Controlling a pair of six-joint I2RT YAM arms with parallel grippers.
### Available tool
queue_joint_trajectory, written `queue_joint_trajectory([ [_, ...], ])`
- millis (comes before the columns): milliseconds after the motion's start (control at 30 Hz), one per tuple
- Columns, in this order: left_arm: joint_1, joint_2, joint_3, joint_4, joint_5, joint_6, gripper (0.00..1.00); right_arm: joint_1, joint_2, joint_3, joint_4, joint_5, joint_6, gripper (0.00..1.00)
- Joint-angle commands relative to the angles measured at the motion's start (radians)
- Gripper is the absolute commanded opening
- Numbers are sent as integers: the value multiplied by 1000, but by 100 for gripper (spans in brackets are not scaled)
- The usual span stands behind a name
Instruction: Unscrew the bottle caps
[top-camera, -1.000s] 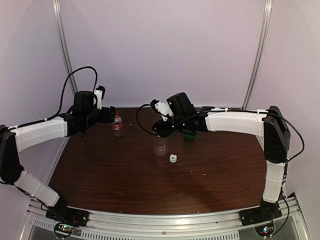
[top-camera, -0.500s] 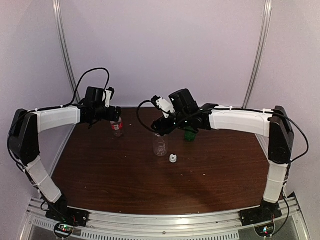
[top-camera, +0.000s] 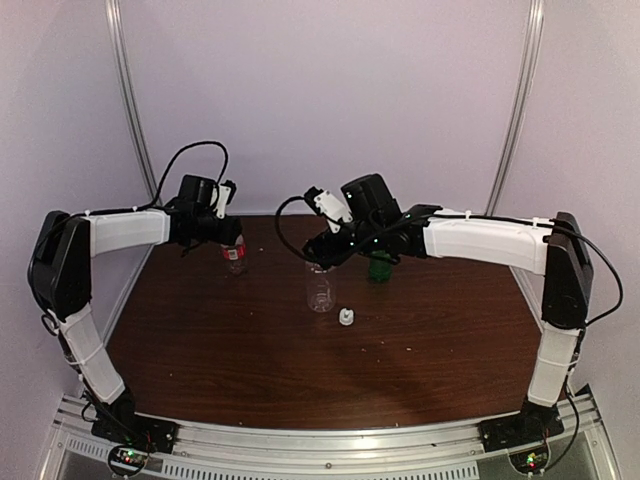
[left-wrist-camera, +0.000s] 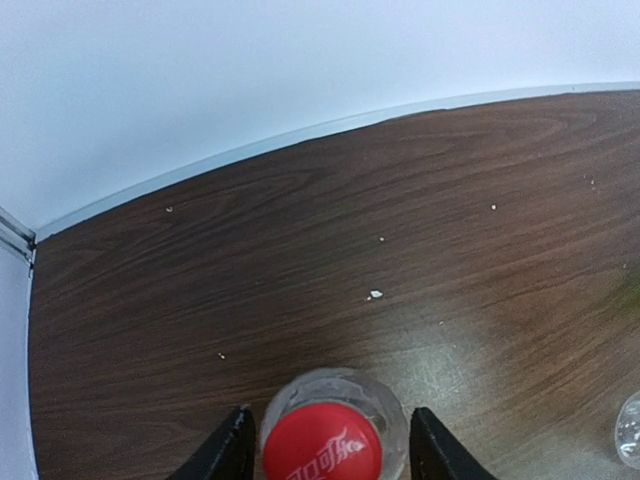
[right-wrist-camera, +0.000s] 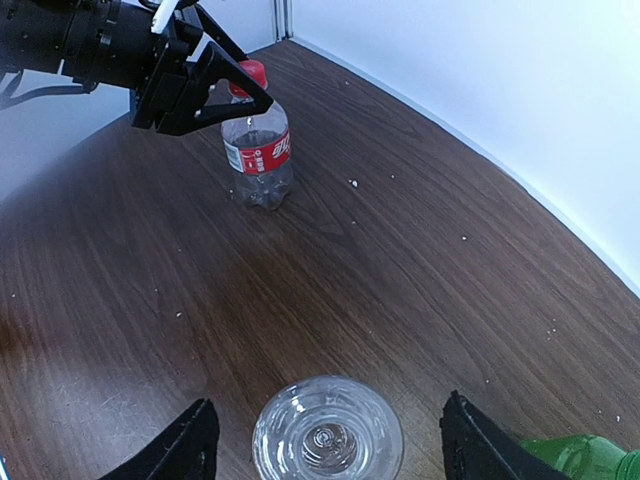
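Observation:
A clear bottle with a red label stands at the back left, its red cap on. My left gripper straddles that cap, its jaws open with a small gap on each side; the right wrist view shows this left gripper over the bottle. My right gripper hangs open above the clear unlabelled bottle, whose mouth is uncovered. A white cap lies on the table beside that bottle. The green bottle stands behind my right gripper, its cap hidden.
The brown wooden table ends at a white back wall just behind the bottles. A metal frame post rises at the back left, and another post at the back right. Small white crumbs dot the wood.
My left gripper has moved in over the red cap and narrowed its jaws around it. My right gripper's jaws have spread wider above the clear bottle.

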Motion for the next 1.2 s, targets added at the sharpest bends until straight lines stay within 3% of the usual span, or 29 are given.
queue_joint_trajectory([
  [0,19,20,44,13,33,18,50,-2,-47,-16,-2,4,4,77],
  [167,22,13,58,-12,55,29,35,-3,-58,-20,-7,9,6,77],
  [367,19,-85,12,-57,139,25,24,-2,-98,-22,-12,-15,-4,80],
  [533,-5,-228,-65,-104,216,-1,24,-1,-148,-18,-17,-89,-16,84],
  [767,-127,-396,-94,-154,266,-31,25,-1,-217,-15,-22,-276,-59,90],
  [933,-179,-506,-111,-154,417,-82,26,-2,-272,-33,-23,-468,-79,95],
  [1167,-209,-632,-132,-108,658,-123,25,-1,-317,-48,-49,-610,-111,100],
])
